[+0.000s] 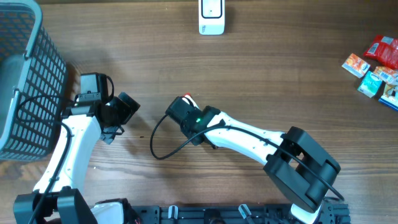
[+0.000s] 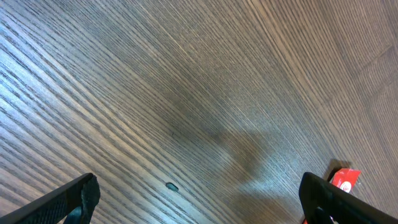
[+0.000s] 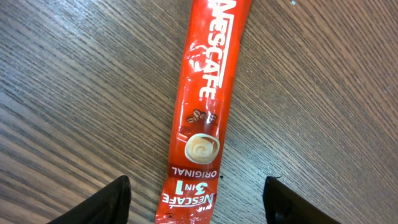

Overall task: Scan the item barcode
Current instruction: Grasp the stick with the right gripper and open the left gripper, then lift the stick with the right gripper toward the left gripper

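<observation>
Item: long red Nescafé 3-in-1 foil stick (image 3: pixel 205 106), flat on the wooden desk (image 3: pixel 74 74), centre of the overhead frame.
Right claw (image 3: pixel 198 208): parted, fingers either side of the stick's lower end, clear of it, holding nothing.
Left claw (image 2: pixel 199 198): spread wide over bare desk, empty.
Scanner: white box-shaped scanner (image 1: pixel 211 17), top centre.
Basket: grey mesh basket (image 1: pixel 28 81), upper left.

Basket (image 1: pixel 25 74) sits at the tabletop's (image 1: pixel 280 56) far-left corner. Scanner (image 1: pixel 211 17) at the middle of the far edge. Heap of packets (image 1: pixel 376 68) by the right edge, far side. Coffee stick (image 3: pixel 205 106) lies flat near the tabletop's middle, under the right gripper (image 3: pixel 199 205), between its fingers.
</observation>
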`<act>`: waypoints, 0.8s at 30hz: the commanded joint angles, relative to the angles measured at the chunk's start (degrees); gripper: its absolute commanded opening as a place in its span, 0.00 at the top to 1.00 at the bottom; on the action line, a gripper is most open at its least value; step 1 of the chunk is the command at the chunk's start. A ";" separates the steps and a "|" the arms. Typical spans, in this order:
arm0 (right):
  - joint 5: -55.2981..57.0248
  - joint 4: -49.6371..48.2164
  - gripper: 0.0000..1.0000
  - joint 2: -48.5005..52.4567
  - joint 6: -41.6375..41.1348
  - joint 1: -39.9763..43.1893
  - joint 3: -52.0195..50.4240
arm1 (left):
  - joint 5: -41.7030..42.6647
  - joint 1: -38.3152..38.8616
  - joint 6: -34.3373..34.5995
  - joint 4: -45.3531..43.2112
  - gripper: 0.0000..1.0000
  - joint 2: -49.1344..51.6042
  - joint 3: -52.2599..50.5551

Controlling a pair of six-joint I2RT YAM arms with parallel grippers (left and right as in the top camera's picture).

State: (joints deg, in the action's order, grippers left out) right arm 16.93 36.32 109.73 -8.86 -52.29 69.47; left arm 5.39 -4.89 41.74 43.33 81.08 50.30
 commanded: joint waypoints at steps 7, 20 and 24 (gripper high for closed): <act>-1.55 -2.56 0.37 0.76 1.09 0.24 -4.04 | -0.98 -0.26 0.70 0.04 0.00 -0.94 -0.04; -9.31 -8.44 0.43 0.94 -0.17 2.25 -6.23 | -0.98 -0.26 0.70 0.04 0.00 -0.94 -0.04; -12.52 -8.46 0.45 2.27 -0.09 5.90 -6.23 | -0.98 -0.26 0.70 0.02 0.00 -0.94 -0.04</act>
State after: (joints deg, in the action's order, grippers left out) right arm 9.47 27.73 109.51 -8.51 -49.65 64.62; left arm 5.39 -4.89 41.74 43.33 81.08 50.30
